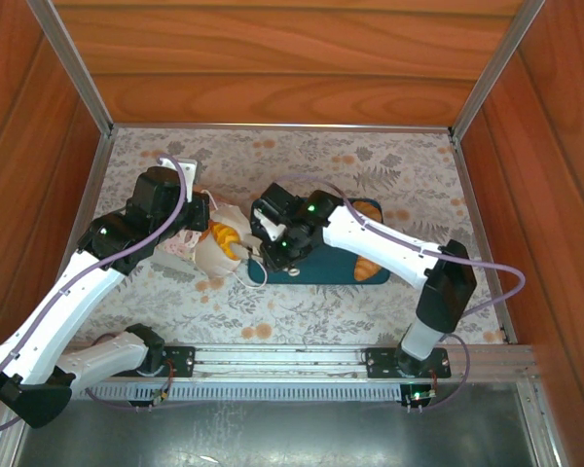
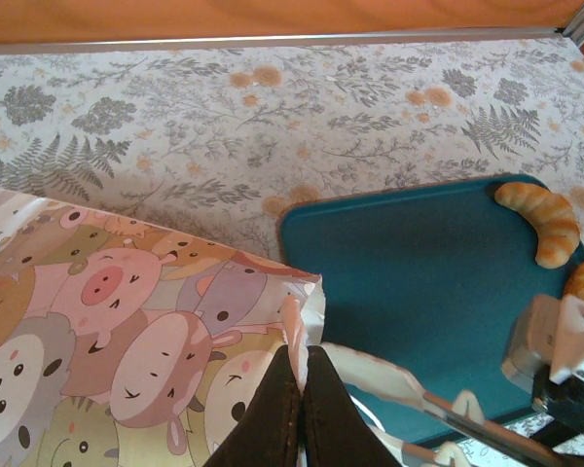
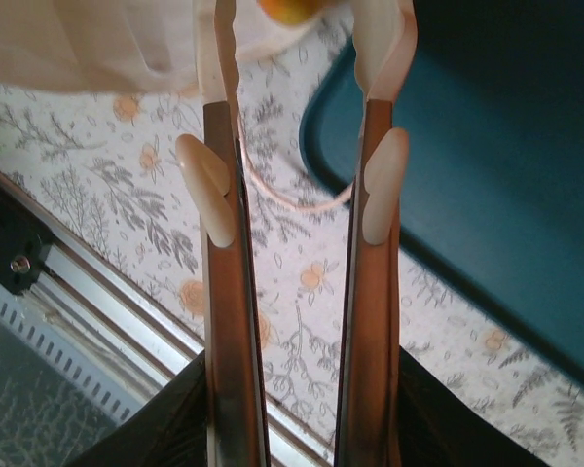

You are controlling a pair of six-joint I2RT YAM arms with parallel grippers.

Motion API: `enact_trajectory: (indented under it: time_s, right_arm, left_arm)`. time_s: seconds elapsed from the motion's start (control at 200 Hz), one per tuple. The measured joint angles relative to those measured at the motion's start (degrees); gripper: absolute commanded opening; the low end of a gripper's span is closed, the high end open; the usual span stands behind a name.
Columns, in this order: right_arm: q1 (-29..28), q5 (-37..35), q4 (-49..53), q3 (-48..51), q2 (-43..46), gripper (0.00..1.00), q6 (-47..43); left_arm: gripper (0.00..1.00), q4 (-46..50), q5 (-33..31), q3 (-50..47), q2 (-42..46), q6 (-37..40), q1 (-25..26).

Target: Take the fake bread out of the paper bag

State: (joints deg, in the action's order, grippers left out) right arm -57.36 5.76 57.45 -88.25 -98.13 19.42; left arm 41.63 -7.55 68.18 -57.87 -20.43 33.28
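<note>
Left of the floral-patterned table's (image 2: 273,126) centre, the left gripper (image 2: 298,368) is clenched on a paper edge of the small white paper bag (image 2: 127,321) printed with cartoon animals. The bag lies on its side, mouth towards the table's right edge. A golden-brown toy pastry (image 1: 224,236) shows in that mouth. Just right of it, the right gripper (image 3: 302,58) has its jaws parted and grasps nothing; the pastry sits just beyond the tips. Note the thin cord loop handle (image 3: 292,199) lying below the gap. If you close here, you may snag cord or paper and drag the bag from its single pinch, or nudge the pastry deeper. Further right, the flat teal tray (image 2: 419,282) carries a curved croissant (image 2: 543,222) at its far right corner.
</note>
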Motion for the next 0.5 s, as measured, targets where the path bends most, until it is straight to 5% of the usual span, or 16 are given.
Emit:
enact_trajectory:
  time_s: [0.5]
  right_arm:
    - [-0.1, -4.4, 0.3, -6.0, -9.0, 0.47, -4.6]
  left_arm:
    - [0.00, 0.0, 0.2, 0.0, -0.2, 0.0, 0.0]
